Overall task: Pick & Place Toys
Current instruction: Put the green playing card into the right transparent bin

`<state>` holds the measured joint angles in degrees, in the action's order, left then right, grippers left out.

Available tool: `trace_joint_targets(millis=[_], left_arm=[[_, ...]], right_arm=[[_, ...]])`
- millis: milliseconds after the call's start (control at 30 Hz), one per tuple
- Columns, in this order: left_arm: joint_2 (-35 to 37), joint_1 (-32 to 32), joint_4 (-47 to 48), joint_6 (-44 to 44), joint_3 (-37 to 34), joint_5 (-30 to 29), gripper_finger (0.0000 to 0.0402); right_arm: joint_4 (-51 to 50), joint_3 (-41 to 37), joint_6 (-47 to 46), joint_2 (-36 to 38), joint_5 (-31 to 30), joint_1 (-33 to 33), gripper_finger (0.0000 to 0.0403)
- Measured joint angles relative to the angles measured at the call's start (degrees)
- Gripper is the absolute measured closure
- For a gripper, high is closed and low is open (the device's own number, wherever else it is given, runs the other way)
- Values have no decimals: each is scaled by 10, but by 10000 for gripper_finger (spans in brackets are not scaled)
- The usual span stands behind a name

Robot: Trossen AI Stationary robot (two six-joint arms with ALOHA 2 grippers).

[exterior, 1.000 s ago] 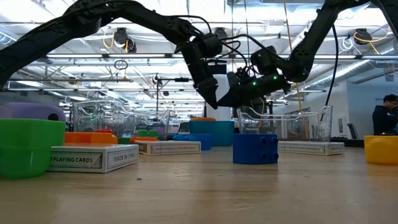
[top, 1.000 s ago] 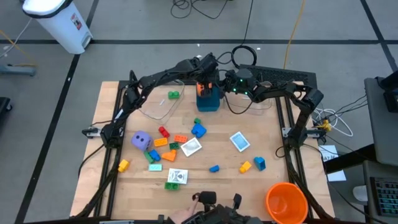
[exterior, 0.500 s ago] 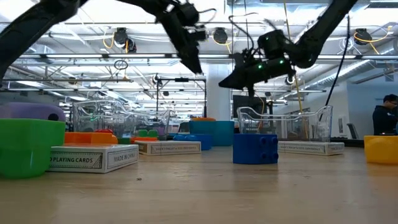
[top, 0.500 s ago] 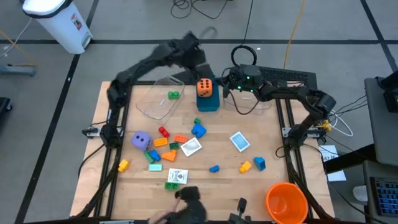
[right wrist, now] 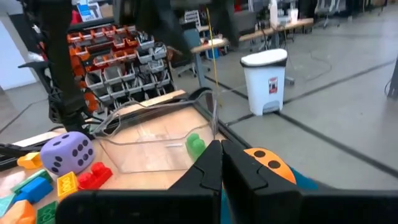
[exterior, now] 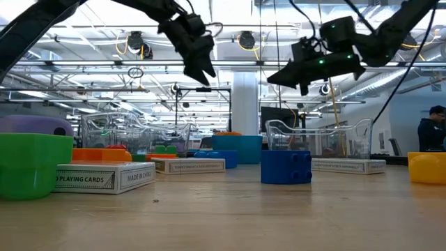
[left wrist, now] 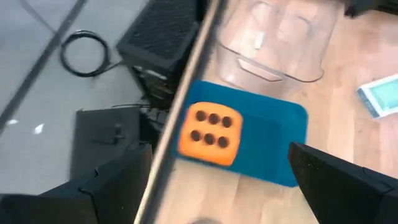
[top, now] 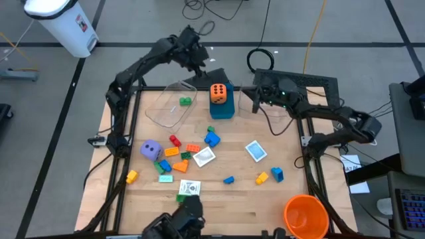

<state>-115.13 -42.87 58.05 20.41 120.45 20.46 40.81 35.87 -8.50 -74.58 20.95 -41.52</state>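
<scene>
Done: orange die [top: 218, 93] is sitting on the blue box [top: 222, 109].
Left: bricks, purple die [top: 151, 149], cards are lying nearer than the box.
Left gripper [top: 199, 64]: hovering spread, empty.
Right gripper [top: 255, 93]: pressed together, empty.

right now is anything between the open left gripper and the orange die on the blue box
Nothing visible. The left gripper hangs open above and behind the orange die, which sits uncovered on the blue box; the left wrist view sees it unobstructed.

Both arms have pulled up and away from the blue box [top: 222, 108], leaving the orange die [top: 218, 93] on it
</scene>
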Motion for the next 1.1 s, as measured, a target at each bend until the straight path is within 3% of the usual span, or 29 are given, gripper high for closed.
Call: trace_joint_targets(millis=[167,367,533,667,900,1100], left_arm=[[0,28,-77,-22,-97,26,23],[0,81,-195,-43,-189,-21,23],[-1,123,-319,-74,-224,-19,23],[11,157,-353,-81,-226,-27,23],[88,205,-381,-75,-249,-21,23],[223,225,-551,-113,-414,-21,23]], right_arm=[[59,-45,3,23,0,0,403],[124,-86,2,31,1,0,402],[154,-113,2,31,1,0,399],[156,-127,2,30,1,0,399],[164,-141,2,30,1,0,399],[166,-149,2,30,2,0,399]])
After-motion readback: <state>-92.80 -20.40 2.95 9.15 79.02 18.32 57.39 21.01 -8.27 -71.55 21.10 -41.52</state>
